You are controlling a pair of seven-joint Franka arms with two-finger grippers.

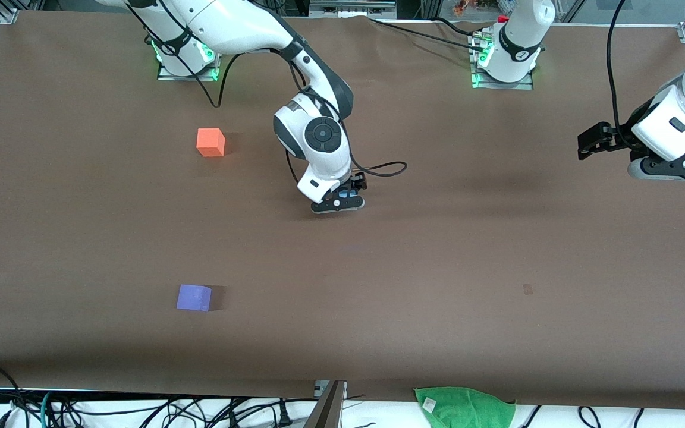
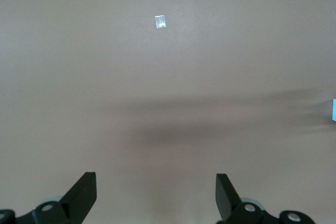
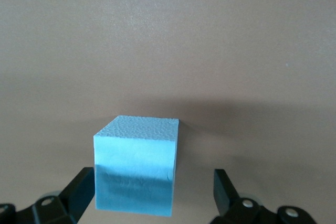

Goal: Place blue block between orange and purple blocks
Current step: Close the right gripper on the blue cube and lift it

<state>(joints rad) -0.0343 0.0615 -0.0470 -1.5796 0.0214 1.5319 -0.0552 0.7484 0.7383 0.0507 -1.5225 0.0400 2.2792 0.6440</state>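
- Right gripper [image 1: 338, 202] is down low mid-table, fingers spread wide with the blue block [image 3: 135, 164] sitting between them, one finger just beside it, not clamped.
- Orange block [image 1: 210, 142] lies toward the robots' edge; purple block [image 1: 194, 297] toward the camera-side edge.
- Left gripper [image 1: 593, 142] waits over its arm's end, fingers apart.

Even overhead light is falling on the brown table [image 1: 437, 249], bright without glare. Soft, blurred shadows are spreading beside the orange block [image 1: 210, 142] and the purple block [image 1: 194, 297]. Green base lamps are glowing farther from the front camera than the orange block. The blue block [image 3: 135, 165] is showing crisp texture, its lower face darkening in shade.
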